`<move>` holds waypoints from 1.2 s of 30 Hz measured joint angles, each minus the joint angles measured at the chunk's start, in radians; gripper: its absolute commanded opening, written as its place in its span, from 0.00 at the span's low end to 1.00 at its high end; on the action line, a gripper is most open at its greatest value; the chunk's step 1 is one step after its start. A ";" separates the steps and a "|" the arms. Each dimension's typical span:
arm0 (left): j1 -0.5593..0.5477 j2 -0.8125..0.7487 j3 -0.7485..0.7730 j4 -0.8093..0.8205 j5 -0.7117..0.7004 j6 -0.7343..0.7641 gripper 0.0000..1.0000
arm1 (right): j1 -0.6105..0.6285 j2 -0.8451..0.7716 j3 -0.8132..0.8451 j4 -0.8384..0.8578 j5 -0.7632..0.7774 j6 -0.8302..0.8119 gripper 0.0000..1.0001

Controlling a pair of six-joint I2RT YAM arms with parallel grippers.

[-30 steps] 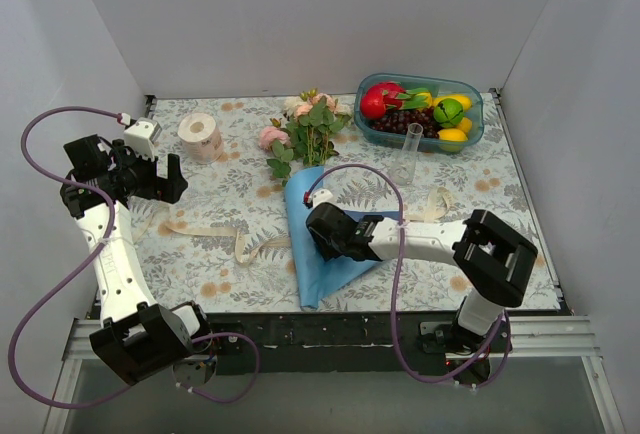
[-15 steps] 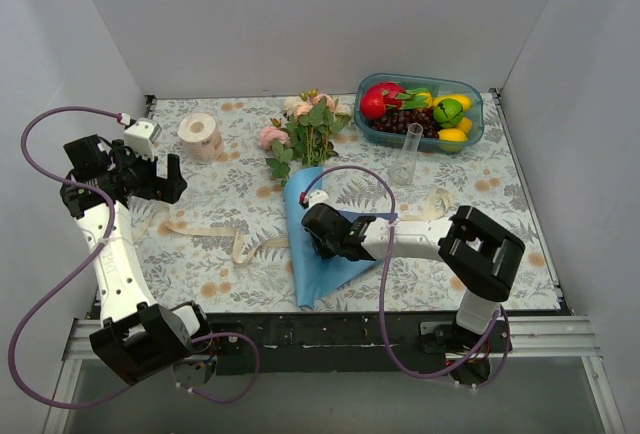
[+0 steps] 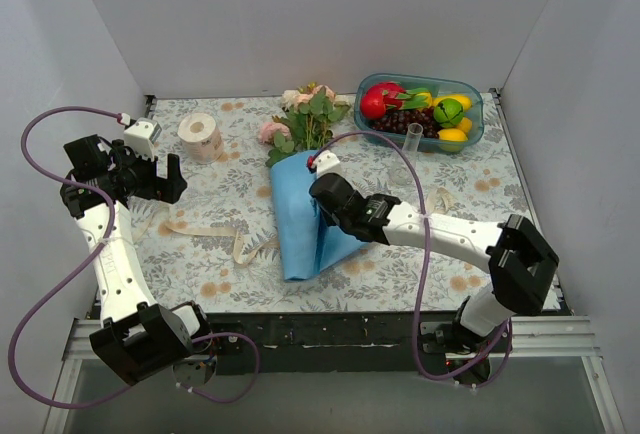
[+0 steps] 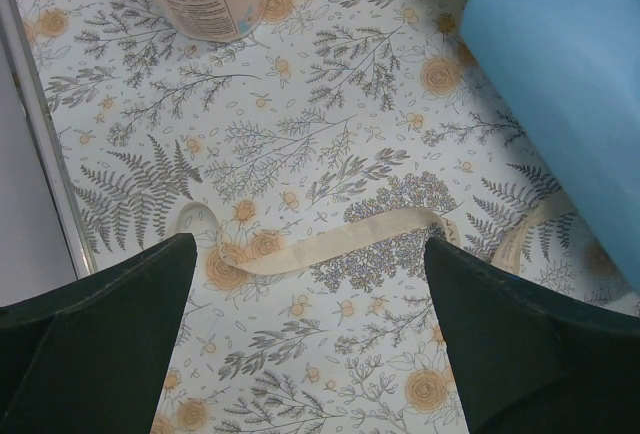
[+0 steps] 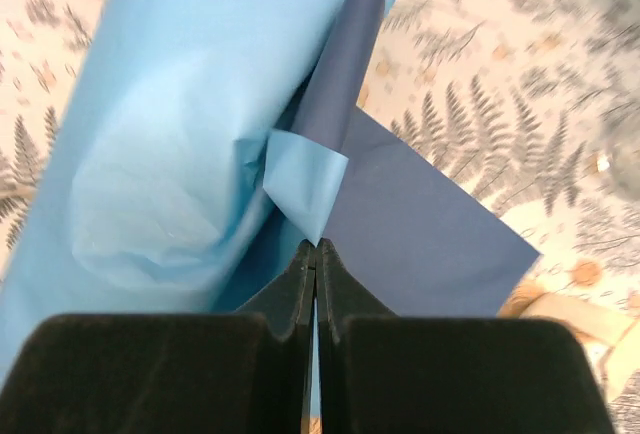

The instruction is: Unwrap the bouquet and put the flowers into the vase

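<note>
The bouquet's blue wrapping paper [image 3: 298, 222] lies on the patterned counter [image 3: 470, 209] near its middle as a loose roll, its narrow end towards the arms and its wide mouth towards the back wall. The flowers [image 3: 305, 117], pink and cream roses among green leaves, stick out of that far mouth and rest on the counter. On the right side of the roll a darker flap of paper is spread flat. The right claw [image 5: 316, 250] is clenched on a small folded corner of the blue paper, its fingertips pressed together with the corner pinched between them. The vase [image 3: 412, 140] stands upright to the right of the flowers, just in front of the teal fruit tray [image 3: 476, 114]. A cream ribbon [image 4: 340, 239] lies loose on the counter left of the paper. The left claw [image 4: 305, 254] hangs released above that ribbon with its fingers wide apart, grasping nothing. A paper roll [image 3: 201, 135] stands at the back left
</note>
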 measured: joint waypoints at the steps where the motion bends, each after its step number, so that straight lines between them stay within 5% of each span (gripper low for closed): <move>1: 0.000 0.000 0.000 0.000 0.000 0.000 0.98 | 0.000 -0.013 0.019 -0.004 0.018 -0.014 0.01; 10: 0.000 0.000 0.000 0.009 0.000 -0.002 0.98 | 0.060 0.014 0.275 -0.105 0.129 -0.138 0.01; 18: 0.000 -0.002 0.000 0.021 -0.008 -0.012 0.98 | 0.241 0.178 0.583 -0.177 0.146 -0.196 0.01; 25: 0.018 0.032 0.080 0.051 -0.039 -0.127 0.98 | 0.359 0.259 0.673 -0.251 0.028 -0.179 0.58; 36: 0.156 0.118 0.278 0.069 -0.010 -0.240 0.98 | 0.324 0.185 0.644 -0.307 -0.237 -0.161 0.65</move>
